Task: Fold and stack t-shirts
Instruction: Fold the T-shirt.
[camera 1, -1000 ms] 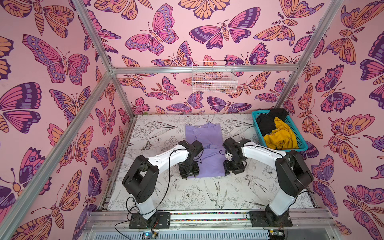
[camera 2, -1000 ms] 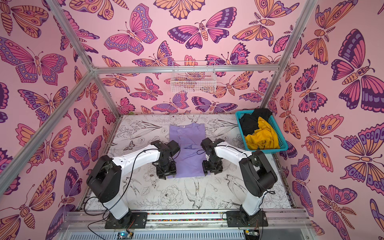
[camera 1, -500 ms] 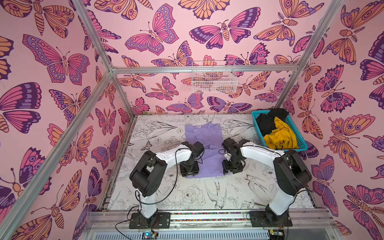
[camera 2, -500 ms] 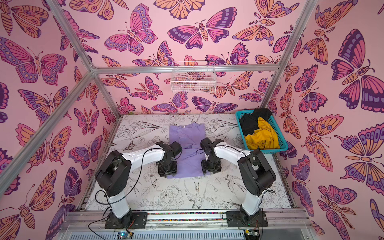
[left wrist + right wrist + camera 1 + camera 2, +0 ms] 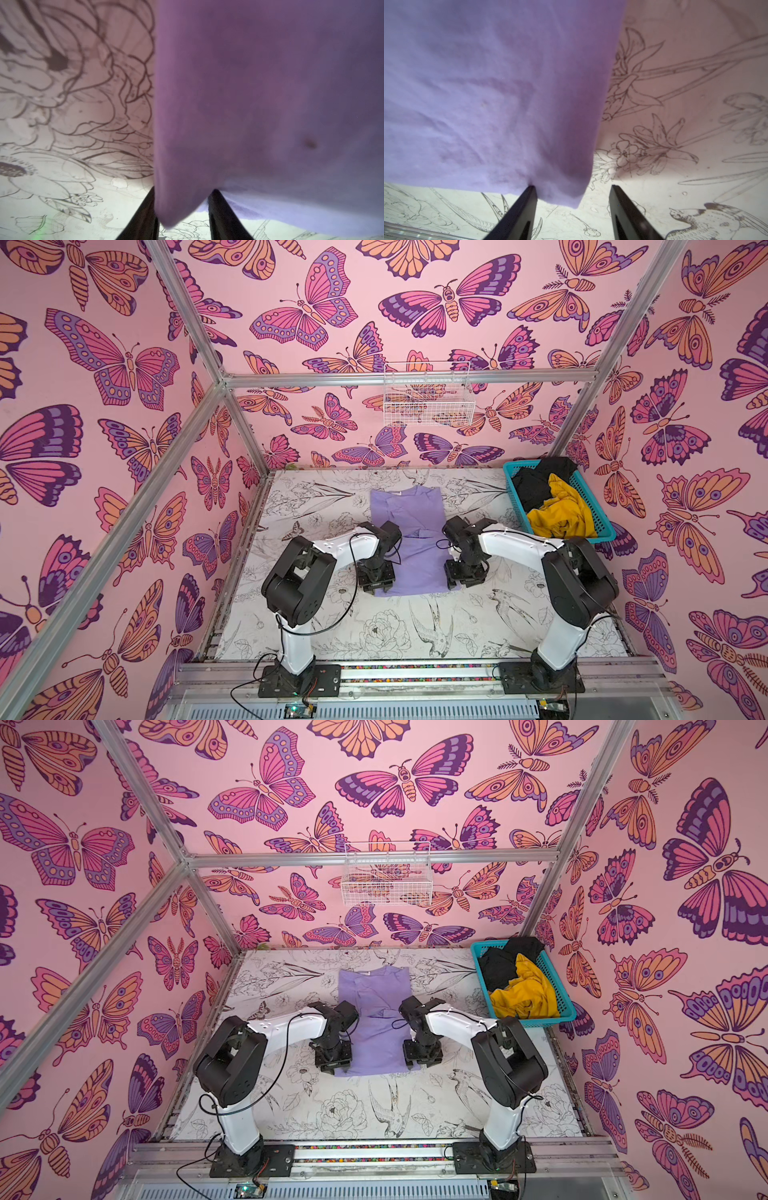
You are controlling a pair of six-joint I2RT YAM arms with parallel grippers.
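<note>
The lavender shirt (image 5: 415, 510) lies lengthwise 12-to-6, collar at 12. The left gripper (image 5: 376, 588) and right gripper (image 5: 460, 583) straddle its hem corners, jaws parted.

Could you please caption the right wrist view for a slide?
Right gripper, open, around a corner of the lavender shirt on the floral table.

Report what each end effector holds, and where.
Right end effector: nothing, open around a bottom corner of the lavender t-shirt. Left end effector: the other bottom corner sits between its jaws; grip unclear.
</note>
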